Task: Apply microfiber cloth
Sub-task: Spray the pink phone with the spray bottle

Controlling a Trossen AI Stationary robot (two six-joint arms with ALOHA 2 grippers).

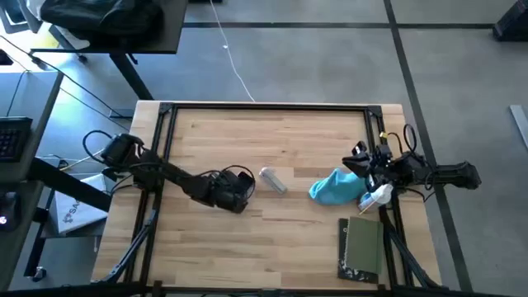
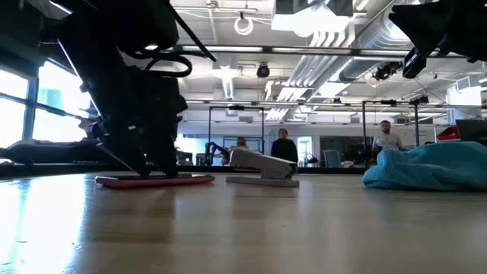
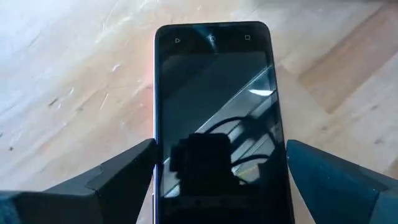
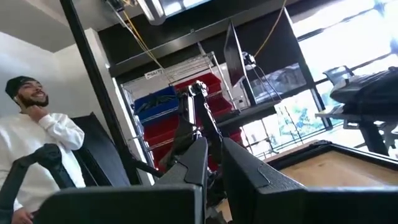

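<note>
Robotics lab: exposed ducts [image 2: 358, 53], storage bins [image 4: 163, 109].

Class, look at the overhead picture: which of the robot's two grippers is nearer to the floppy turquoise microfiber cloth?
The right. The right gripper sits at the floppy turquoise microfiber cloth's edge by the table's right side. The left gripper is over a dark smartphone, beyond the small grey oblong thing.

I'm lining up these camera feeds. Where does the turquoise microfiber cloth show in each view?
High view: the microfiber cloth lies right of centre on the table, beside the right gripper.
Low view: the cloth is a blue heap at the right edge.
Left wrist view: not in it; only a phone between the fingers.
Right wrist view: not in it.
Shared landmark: the small pale grey oblong thing, left of the cloth.
</note>
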